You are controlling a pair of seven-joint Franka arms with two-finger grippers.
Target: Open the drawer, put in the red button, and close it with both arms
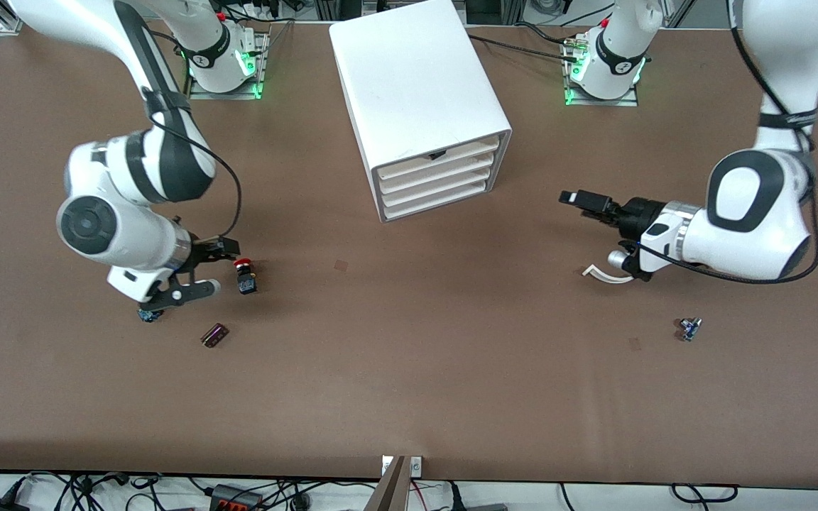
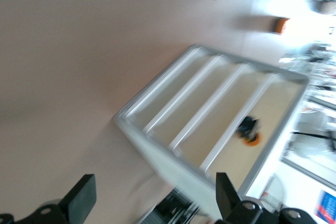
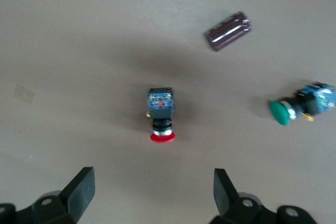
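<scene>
Things on the table
The cabinet (image 1: 420,106) stands in the middle. The red button (image 1: 244,275) lies near the right arm's end, nearer the camera than the cabinet.

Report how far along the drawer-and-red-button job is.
Done: nothing yet. All drawers of the cabinet look shut, including the second drawer. In hand: the right pincer, open, hangs over the red button, which lies on the table ungrasped; the left pincer, open and empty, points at the drawer fronts. Left: open the drawer, put the button in, close it with both arms.
</scene>
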